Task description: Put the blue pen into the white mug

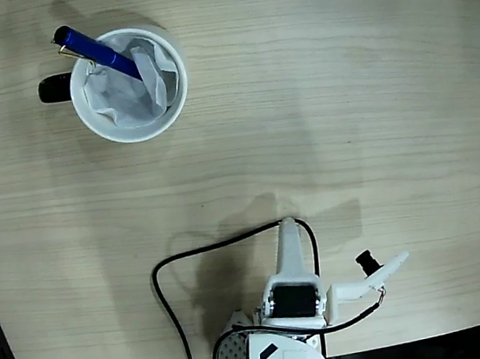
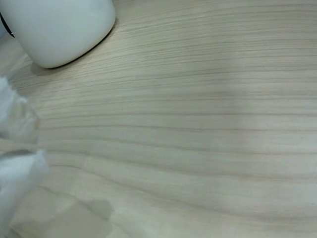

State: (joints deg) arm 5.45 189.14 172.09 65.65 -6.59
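In the fixed view, looking straight down, the white mug [image 1: 128,85] stands near the upper left of the pale wood-grain worktop [image 1: 346,114], its black handle [image 1: 55,87] pointing left. The blue pen [image 1: 97,53] is already inside it: it leans with its lower end buried in the crumpled white paper [image 1: 137,89] that lines the mug, and its clipped upper end sticks out over the rim at the upper left. The white arm [image 1: 294,300] sits at the bottom edge, well apart from the mug, folded back near its base with a black cable [image 1: 169,276] looping beside it. The tool [image 1: 337,259] has one finger pointing up the picture and the other splayed far out to the right, so its jaws stand wide apart with nothing between them.

In the wrist view, the mug's lower wall and base fill the upper left corner, resting on the bare wood. A blurred white shape at the left edge is probably one finger of the tool; its spread cannot be judged from here, and the pen is out of sight.

Judging by how things lie, the task looks finished: the pen rests in the mug, nothing is held, and the arm is clear. At most, parking the arm is left.
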